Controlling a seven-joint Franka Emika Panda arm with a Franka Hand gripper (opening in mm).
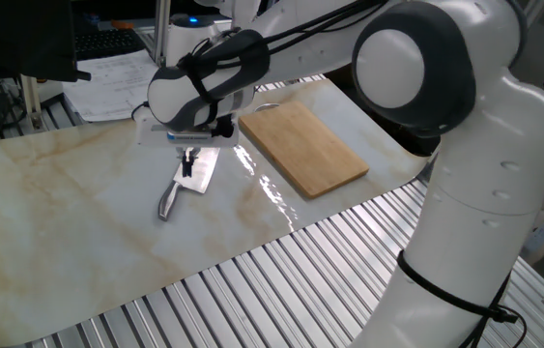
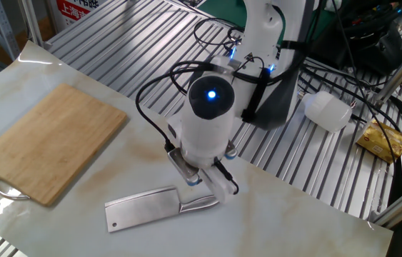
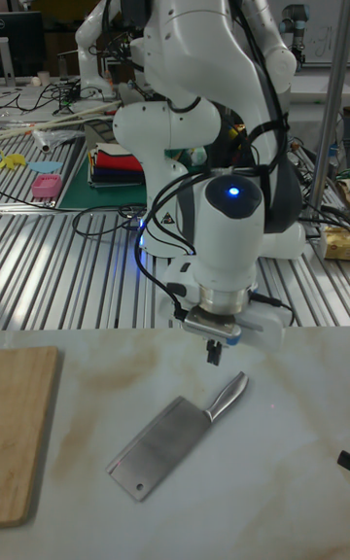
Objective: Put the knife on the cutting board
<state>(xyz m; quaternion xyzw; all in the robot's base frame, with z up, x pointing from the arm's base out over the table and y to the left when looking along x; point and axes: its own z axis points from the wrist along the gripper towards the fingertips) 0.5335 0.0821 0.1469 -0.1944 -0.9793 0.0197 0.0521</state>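
Marbled pale sheeting covers the counter [image 1: 78, 208], and its near edge gives way to bare ribbed metal slats. Going left to right in the first fixed view, a wide stretch of the sheet lies open at the left, then comes the knife [image 1: 186, 180], then the cutting board [image 1: 305, 147] near the sheet's right edge. A gap of bare sheet separates knife and board; they do not touch.

The knife lies flat on the counter, all silver metal, with a broad rectangular blade and a shiny rounded handle; a small hole shows in one corner of the blade in the tall fixed view. Its handle points toward the robot base there.

The pincer [image 3: 211, 352] hangs over the handle end of the knife [image 3: 178, 430], fingers pointing down; its fingers are together, and contact with the handle cannot be confirmed.

The cutting board [image 2: 47, 140] is a plain light-brown wooden rectangle lying flat with its top bare; a thin metal handle is attached to one short end.
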